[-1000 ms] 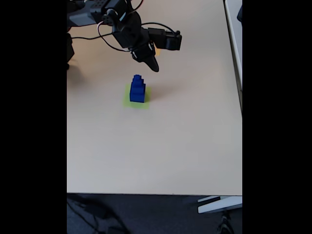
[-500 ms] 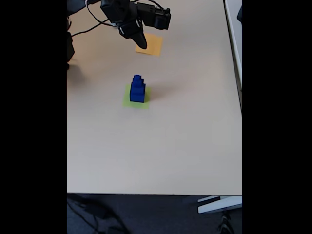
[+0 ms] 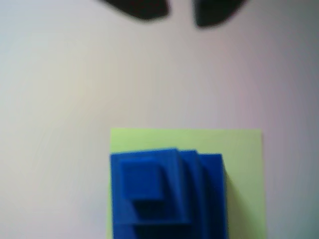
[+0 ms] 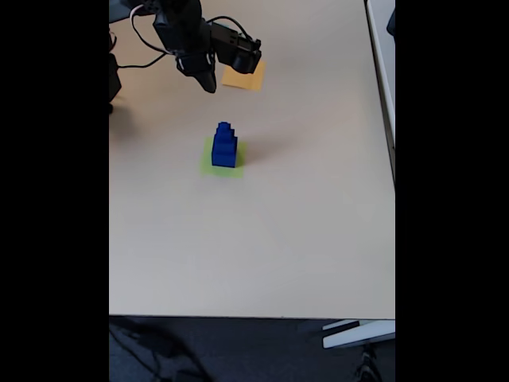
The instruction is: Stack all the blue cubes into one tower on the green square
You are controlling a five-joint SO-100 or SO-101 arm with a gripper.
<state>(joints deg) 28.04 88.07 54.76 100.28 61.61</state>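
Retreat is being judged the step in hand: the tower (image 4: 224,144) of three blue cubes is standing on the green square (image 3: 244,169), well apart from the gripper (image 3: 180,14), whose jaws are being held slightly spread, empty. Arm should be kept high above the bench (image 4: 302,239).

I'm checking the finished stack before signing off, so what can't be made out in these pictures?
- Tower: wrist view is blurred and the bottom edge cuts off its base.
- Tower: too small in the fixed view to judge cube alignment.
- Gripper: the top edge cuts off all but the jaw tips.
- Orange square: partly covered by the arm in the fixed view.
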